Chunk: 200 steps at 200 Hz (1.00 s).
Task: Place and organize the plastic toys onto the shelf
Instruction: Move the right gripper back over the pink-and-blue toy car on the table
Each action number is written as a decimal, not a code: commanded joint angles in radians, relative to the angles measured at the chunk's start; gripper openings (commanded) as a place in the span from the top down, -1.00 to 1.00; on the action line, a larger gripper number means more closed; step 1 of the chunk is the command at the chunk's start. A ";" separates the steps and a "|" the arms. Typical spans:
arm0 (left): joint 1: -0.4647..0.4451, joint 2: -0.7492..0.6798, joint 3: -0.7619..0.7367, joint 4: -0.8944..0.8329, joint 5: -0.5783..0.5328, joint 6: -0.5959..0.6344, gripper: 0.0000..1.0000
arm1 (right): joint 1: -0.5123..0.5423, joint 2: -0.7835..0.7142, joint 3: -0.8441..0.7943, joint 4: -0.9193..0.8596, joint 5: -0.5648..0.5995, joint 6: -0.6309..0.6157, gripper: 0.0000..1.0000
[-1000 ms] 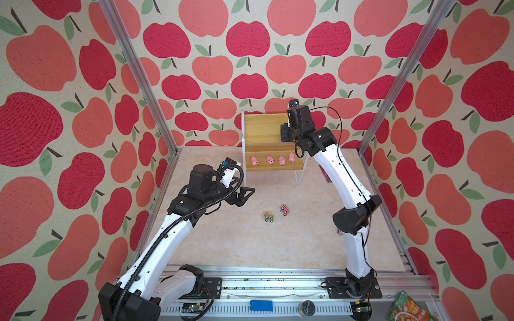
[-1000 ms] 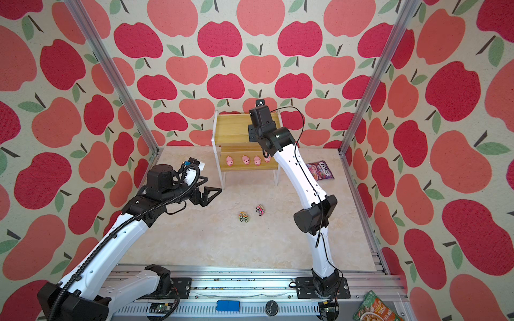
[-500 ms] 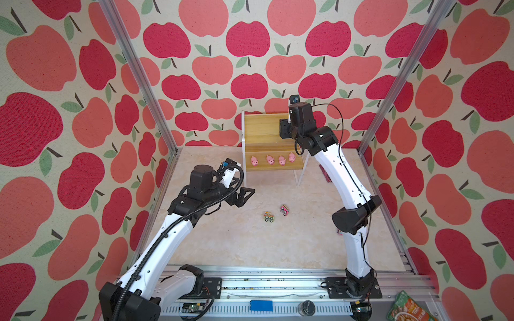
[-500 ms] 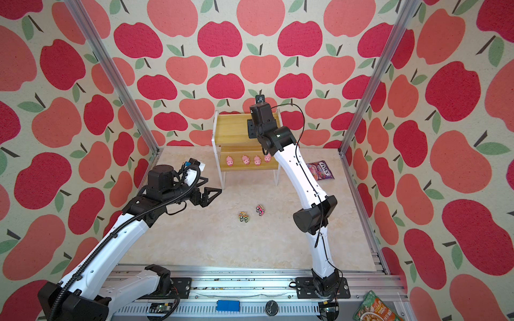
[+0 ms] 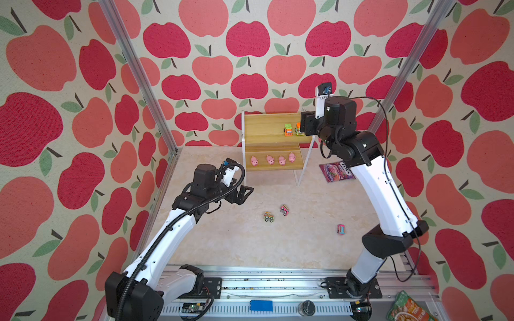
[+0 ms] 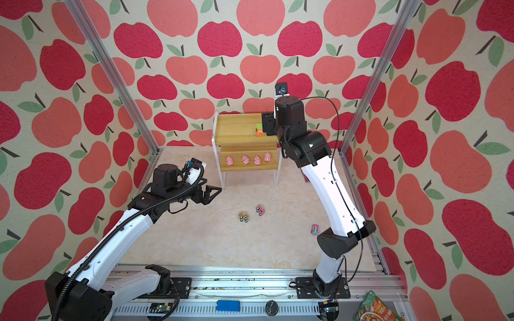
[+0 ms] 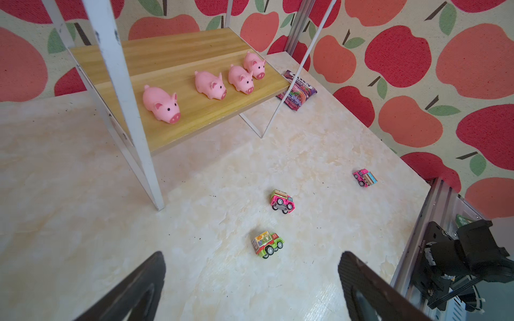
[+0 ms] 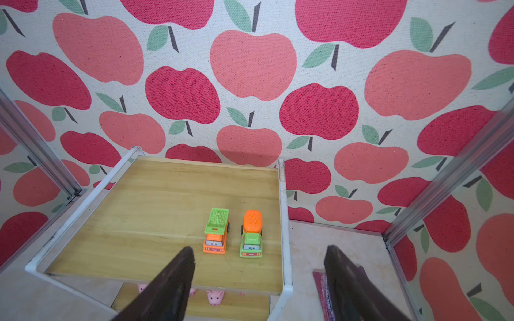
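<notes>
The shelf (image 5: 267,133) stands at the back wall. Its upper board (image 8: 167,211) carries an orange car (image 8: 215,236) and a green car (image 8: 251,236) side by side. My right gripper (image 8: 258,255) hovers open just in front of and above them, with nothing between its fingers. Several pink pigs (image 5: 269,159) line the lower board (image 7: 194,111). Three more cars sit on the floor: a green one (image 7: 268,244), a pink one (image 7: 282,200) and a striped pink one (image 7: 365,178). My left gripper (image 7: 250,258) hangs open above the floor, short of the green one.
A purple candy bag (image 5: 336,172) lies on the floor right of the shelf, under my right arm. The shelf's white legs (image 7: 133,116) stand close to my left gripper. Metal corner posts (image 5: 139,75) frame the walls. A snack bag (image 5: 409,308) lies outside the front rail.
My right gripper has opened and pulled up and back a little from the shelf's upper board, where the green car stands free. The left arm has not moved.
</notes>
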 commanded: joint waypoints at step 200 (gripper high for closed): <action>-0.221 0.129 -0.002 -0.013 -0.197 0.021 -0.99 | -0.286 -0.700 -1.425 -0.185 -0.238 0.589 -0.63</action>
